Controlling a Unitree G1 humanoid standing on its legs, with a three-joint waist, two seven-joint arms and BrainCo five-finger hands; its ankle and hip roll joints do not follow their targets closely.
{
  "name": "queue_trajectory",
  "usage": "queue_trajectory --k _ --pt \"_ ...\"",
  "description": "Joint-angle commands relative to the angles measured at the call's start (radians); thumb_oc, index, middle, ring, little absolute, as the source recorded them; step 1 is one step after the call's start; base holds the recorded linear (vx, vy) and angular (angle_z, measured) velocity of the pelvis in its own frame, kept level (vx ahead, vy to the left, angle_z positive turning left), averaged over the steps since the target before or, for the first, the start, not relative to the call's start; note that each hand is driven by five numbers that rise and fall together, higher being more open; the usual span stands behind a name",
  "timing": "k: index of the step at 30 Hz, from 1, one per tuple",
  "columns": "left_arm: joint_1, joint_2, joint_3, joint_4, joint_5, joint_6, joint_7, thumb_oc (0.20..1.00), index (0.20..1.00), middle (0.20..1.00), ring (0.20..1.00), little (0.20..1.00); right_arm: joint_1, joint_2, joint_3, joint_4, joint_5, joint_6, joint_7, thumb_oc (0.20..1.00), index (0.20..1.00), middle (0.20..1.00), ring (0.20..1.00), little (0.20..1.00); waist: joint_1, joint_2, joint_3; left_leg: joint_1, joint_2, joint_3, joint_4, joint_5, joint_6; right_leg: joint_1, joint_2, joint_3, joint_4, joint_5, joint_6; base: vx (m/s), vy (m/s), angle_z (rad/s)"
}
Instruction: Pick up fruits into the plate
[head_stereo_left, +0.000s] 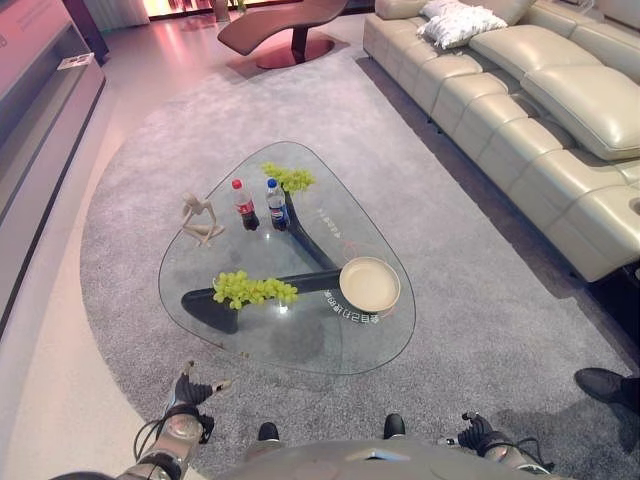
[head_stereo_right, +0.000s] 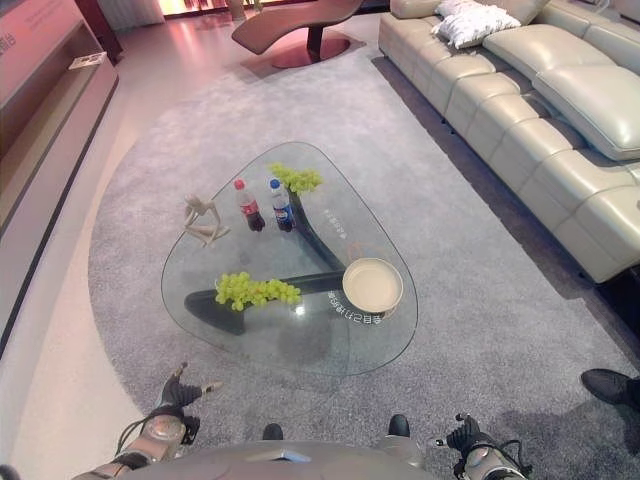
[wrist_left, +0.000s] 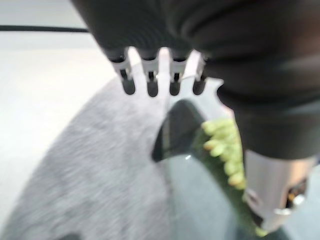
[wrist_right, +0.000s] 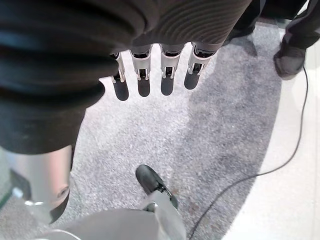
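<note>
Silver fingers (wrist_left: 150, 75) of both hands hang straight, holding nothing.

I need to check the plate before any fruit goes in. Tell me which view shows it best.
The left eye view shows the plate best: whole, empty, on the glass table to the right of the near bunch of green grapes. The right eye view shows the same scene from slightly aside. The left wrist view catches grapes and table edge.
</note>
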Motion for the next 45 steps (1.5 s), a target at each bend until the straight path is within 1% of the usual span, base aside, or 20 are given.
queue_trajectory --k 1,4,5,8,12,14,15,16,18,20,22,23,26,28,29,34,38,39,41,45 --pt "-0.164 0.084 0.034 -0.049 0.041 -0.053 0.111 1.000 1.000 1.000 1.000 1.000 -0.138 -0.038 0.051 0.005 0.054 -0.008 -0.019 1.000 1.000 1.000 1.000 1.000 -0.014 -0.019 0.123 -0.030 -0.053 -0.022 0.027 -0.113 0.044 0.001 0.008 -0.019 0.054 -0.095 0.003 -0.18 0.025 -0.08" --pt "-0.220 0.133 0.023 -0.116 0.090 -0.031 0.164 1.000 1.000 1.000 1.000 1.000 -0.169 -0.060 0.069 -0.010 0.083 -0.013 -0.030 1.000 1.000 1.000 1.000 1.000 -0.019 -0.011 0.163 -0.059 -0.061 -0.031 0.028 -0.108 0.047 -0.033 0.012 -0.002 0.057 -0.090 -0.001 -0.11 0.035 -0.10" --pt "-0.241 0.157 0.017 -0.139 0.135 -0.019 0.185 1.000 1.000 1.000 1.000 1.000 -0.178 -0.066 0.076 -0.020 0.097 -0.011 -0.036 1.000 1.000 1.000 1.000 1.000 -0.021 -0.011 0.177 -0.073 -0.064 -0.033 0.031 -0.106 0.048 -0.047 0.011 0.007 0.059 -0.087 -0.001 -0.14 0.041 -0.15" --pt "-0.309 0.233 -0.017 -0.196 0.188 0.029 0.213 1.000 1.000 1.000 1.000 1.000 -0.206 -0.084 0.089 -0.040 0.133 -0.015 -0.044 1.000 1.000 1.000 1.000 1.000 -0.031 -0.010 0.221 -0.108 -0.062 -0.021 0.040 -0.099 0.048 -0.083 0.018 0.020 0.065 -0.082 -0.006 -0.12 0.029 -0.07" --pt "-0.358 0.297 -0.033 -0.227 0.287 0.064 0.216 1.000 1.000 1.000 1.000 1.000 -0.210 -0.095 0.090 -0.058 0.147 -0.016 -0.047 1.000 1.000 1.000 1.000 1.000 -0.041 -0.010 0.249 -0.125 -0.063 -0.011 0.039 -0.092 0.048 -0.101 0.022 0.024 0.071 -0.082 -0.009 -0.05 0.021 -0.06" --pt "-0.451 0.361 -0.077 -0.228 0.324 0.096 0.202 1.000 1.000 1.000 1.000 1.000 -0.227 -0.114 0.100 -0.073 0.168 -0.022 -0.050 1.000 1.000 1.000 1.000 1.000 -0.049 -0.012 0.288 -0.163 -0.060 -0.001 0.048 -0.080 0.042 -0.138 0.024 0.024 0.091 -0.082 -0.012 -0.13 0.018 -0.04" --pt "-0.451 0.361 -0.077 -0.228 0.324 0.096 0.202 1.000 1.000 1.000 1.000 1.000 -0.227 -0.114 0.100 -0.073 0.168 -0.022 -0.050 1.000 1.000 1.000 1.000 1.000 -0.049 -0.012 0.288 -0.163 -0.060 -0.001 0.048 -0.080 0.042 -0.138 0.024 0.024 0.091 -0.082 -0.012 -0.16 0.012 0.05" --pt "-0.535 0.407 -0.119 -0.205 0.346 0.101 0.189 1.000 1.000 1.000 1.000 1.000 -0.245 -0.132 0.107 -0.078 0.181 -0.028 -0.049 1.000 1.000 1.000 1.000 1.000 -0.053 -0.013 0.321 -0.192 -0.060 0.007 0.063 -0.076 0.038 -0.162 0.024 0.018 0.106 -0.083 -0.014 -0.09 0.011 0.06" --pt "-0.594 0.436 -0.148 -0.190 0.357 0.108 0.169 1.000 1.000 1.000 1.000 1.000 -0.257 -0.140 0.111 -0.085 0.189 -0.024 -0.052 1.000 1.000 1.000 1.000 1.000 -0.057 -0.015 0.343 -0.204 -0.063 0.014 0.073 -0.079 0.037 -0.173 0.024 0.013 0.110 -0.083 -0.016 -0.07 0.017 0.06" --pt "-0.618 0.446 -0.163 -0.183 0.362 0.108 0.166 1.000 1.000 1.000 1.000 1.000 -0.260 -0.144 0.112 -0.089 0.190 -0.021 -0.052 1.000 1.000 1.000 1.000 1.000 -0.059 -0.016 0.353 -0.211 -0.065 0.016 0.076 -0.080 0.037 -0.179 0.024 0.010 0.111 -0.082 -0.017 -0.04 0.013 0.05" --pt "-0.704 0.476 -0.205 -0.153 0.395 0.121 0.137 1.000 1.000 1.000 1.000 1.000 -0.268 -0.155 0.113 -0.101 0.200 -0.024 -0.058 1.000 1.000 1.000 1.000 1.000 -0.068 -0.023 0.386 -0.239 -0.072 0.026 0.087 -0.082 0.035 -0.209 0.025 0.005 0.112 -0.075 -0.017 -0.09 0.005 0.03" --pt "-0.715 0.480 -0.210 -0.148 0.397 0.120 0.134 1.000 1.000 1.000 1.000 1.000 -0.269 -0.156 0.113 -0.102 0.202 -0.025 -0.058 1.000 1.000 1.000 1.000 1.000 -0.069 -0.025 0.390 -0.245 -0.073 0.027 0.090 -0.082 0.035 -0.215 0.025 0.004 0.114 -0.074 -0.017 -0.09 -0.009 0.00" --pt "-0.787 0.501 -0.257 -0.120 0.425 0.123 0.081 1.000 1.000 1.000 1.000 1.000 -0.276 -0.167 0.114 -0.119 0.209 -0.021 -0.063 1.000 1.000 1.000 1.000 1.000 -0.077 -0.031 0.411 -0.286 -0.080 0.028 0.117 -0.083 0.035 -0.255 0.028 0.005 0.133 -0.071 -0.020 -0.06 -0.009 0.00" --pt "-0.812 0.506 -0.279 -0.111 0.432 0.126 0.052 1.000 1.000 1.000 1.000 1.000 -0.278 -0.171 0.115 -0.122 0.213 -0.021 -0.066 1.000 1.000 1.000 1.000 1.000 -0.081 -0.031 0.411 -0.305 -0.083 0.029 0.128 -0.084 0.036 -0.276 0.028 0.004 0.143 -0.071 -0.021 -0.02 0.000 0.01" --pt "-0.831 0.508 -0.300 -0.103 0.436 0.133 0.017 1.000 1.000 1.000 1.000 1.000 -0.281 -0.175 0.114 -0.126 0.214 -0.023 -0.071 1.000 1.000 1.000 1.000 1.000 -0.085 -0.030 0.411 -0.325 -0.085 0.030 0.134 -0.081 0.035 -0.298 0.029 0.004 0.151 -0.071 -0.022 0.00 0.000 0.00" --pt "-0.884 0.515 -0.346 -0.090 0.456 0.146 -0.031 1.000 1.000 1.000 1.000 1.000 -0.287 -0.184 0.110 -0.138 0.213 -0.022 -0.077 1.000 1.000 1.000 1.000 1.000 -0.099 -0.027 0.411 -0.366 -0.089 0.036 0.145 -0.077 0.034 -0.346 0.030 0.003 0.168 -0.068 -0.021 0.00 0.000 0.00" --pt "-0.938 0.526 -0.396 -0.068 0.442 0.147 -0.098 1.000 1.000 1.000 1.000 1.000 -0.290 -0.199 0.107 -0.162 0.210 -0.010 -0.075 1.000 1.000 1.000 1.000 1.000 -0.115 -0.025 0.411 -0.418 -0.094 0.043 0.166 -0.074 0.034 -0.405 0.031 0.007 0.190 -0.064 -0.022 0.00 0.000 0.00" --pt "-0.938 0.526 -0.396 -0.068 0.442 0.147 -0.098 1.000 1.000 1.000 1.000 1.000 -0.290 -0.199 0.107 -0.162 0.210 -0.010 -0.075 1.000 1.000 1.000 1.000 1.000 -0.115 -0.025 0.411 -0.418 -0.094 0.043 0.166 -0.074 0.034 -0.405 0.031 0.007 0.190 -0.064 -0.022 0.00 0.000 0.00" --pt "-0.958 0.534 -0.429 -0.054 0.450 0.157 -0.148 1.000 1.000 1.000 1.000 1.000 -0.292 -0.211 0.106 -0.182 0.212 -0.002 -0.075 1.000 1.000 1.000 1.000 1.000 -0.123 -0.022 0.411 -0.452 -0.096 0.045 0.180 -0.072 0.034 -0.442 0.033 0.010 0.207 -0.065 -0.024 0.00 0.011 -0.02" --pt "-0.978 0.541 -0.462 -0.034 0.498 0.176 -0.155 1.000 1.000 1.000 1.000 1.000 -0.294 -0.219 0.109 -0.202 0.220 -0.002 -0.089 1.000 1.000 1.000 1.000 1.000 -0.131 -0.023 0.411 -0.488 -0.100 0.047 0.200 -0.074 0.036 -0.480 0.035 0.013 0.225 -0.067 -0.027 0.00 0.012 -0.03"
